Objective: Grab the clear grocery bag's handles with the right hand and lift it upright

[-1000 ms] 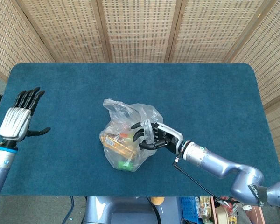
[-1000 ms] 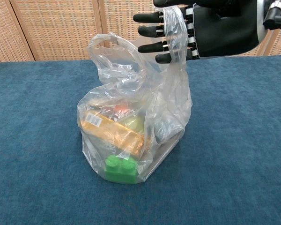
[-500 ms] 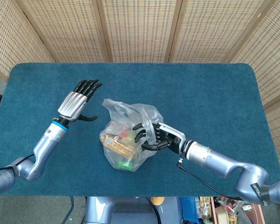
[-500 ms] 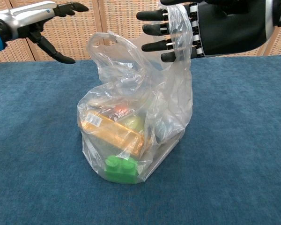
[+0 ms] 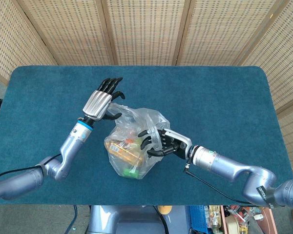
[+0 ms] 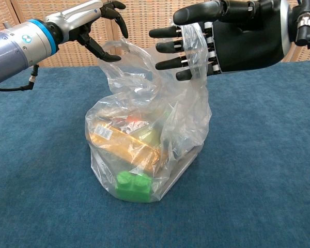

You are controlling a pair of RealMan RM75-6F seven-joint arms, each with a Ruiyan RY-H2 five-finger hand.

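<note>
The left hand (image 6: 101,23) has swung in to the bag's (image 6: 144,144) far handle (image 6: 116,46), fingers apart; the right hand (image 6: 232,36), fingers spread, carries one handle loop (image 6: 194,41), the grab unfinished.

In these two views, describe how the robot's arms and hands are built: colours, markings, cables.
Both arms are silver-grey metal. The left hand has a ribbed silver back, black fingers and a blue wrist ring. The right hand is black with white trim, and a thin black cable trails beside its forearm.

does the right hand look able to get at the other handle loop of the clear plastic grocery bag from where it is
Probably yes. The right hand already has one handle strap draped across its spread fingers, and the other handle loop stands just across the clear plastic grocery bag. But the left hand hovers right at that loop.
</note>
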